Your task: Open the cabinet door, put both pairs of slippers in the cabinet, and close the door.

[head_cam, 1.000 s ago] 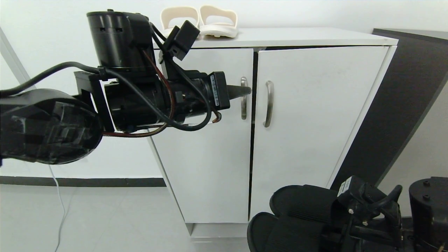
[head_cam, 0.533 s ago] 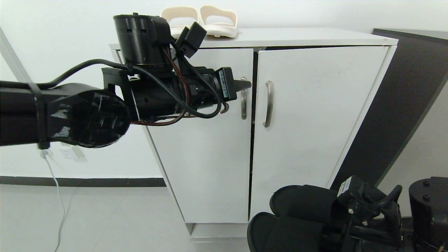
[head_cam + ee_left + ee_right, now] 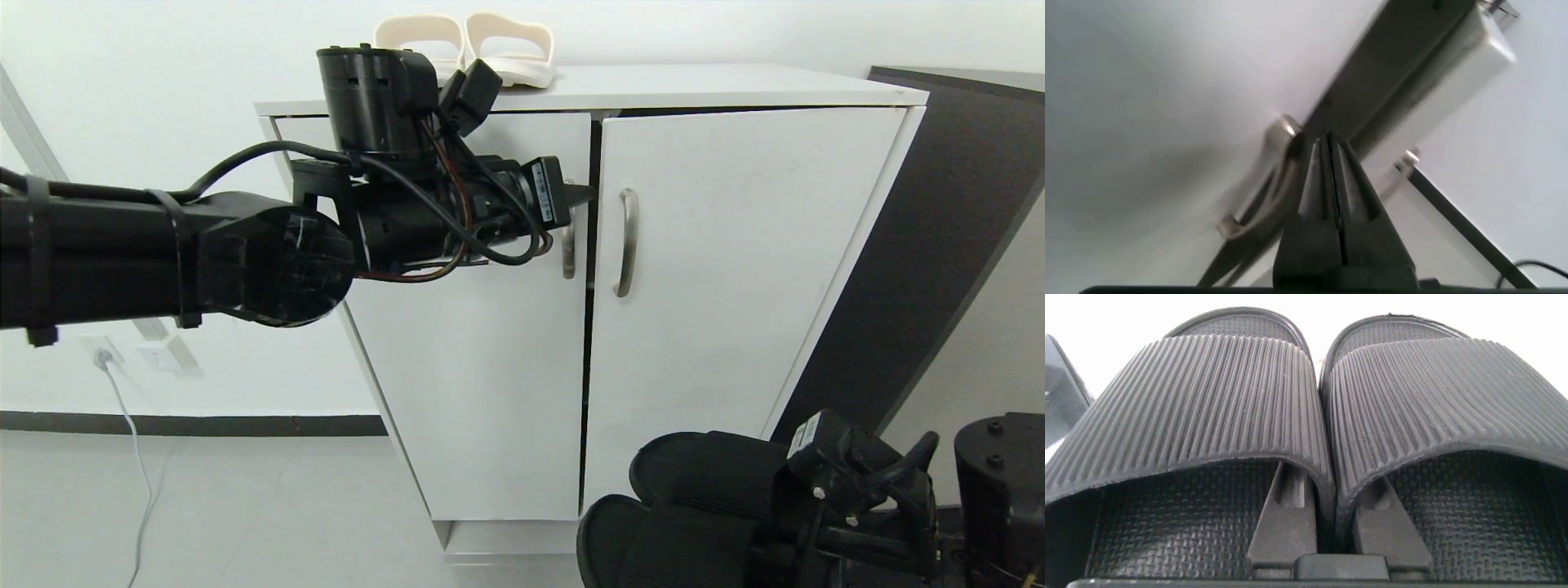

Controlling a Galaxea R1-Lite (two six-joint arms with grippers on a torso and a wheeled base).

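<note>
The white cabinet (image 3: pixel 735 86) has its left door shut and its right door slightly ajar, with a dark gap between them. My left gripper (image 3: pixel 586 194) is shut and empty, its tip at the upper end of the left door's metal handle (image 3: pixel 568 249). In the left wrist view the closed fingertips (image 3: pixel 1328 145) lie just beside that handle (image 3: pixel 1259 194). A cream pair of slippers (image 3: pixel 469 45) rests on the cabinet top. Low at the right, my right gripper (image 3: pixel 1323 518) is shut on the black pair of slippers (image 3: pixel 694 498), pinching their inner walls (image 3: pixel 1323 433) together.
The right door (image 3: pixel 735 310) has its own handle (image 3: pixel 626 242). A dark grey panel (image 3: pixel 939 245) stands right of the cabinet. A wall socket with a cable (image 3: pixel 102 357) sits low at the left, over bare floor (image 3: pixel 269 506).
My left arm has stretched forward and to the right, and its gripper tip has kept about the same height, at the top of the left handle. The right arm and black slippers have stayed put.
</note>
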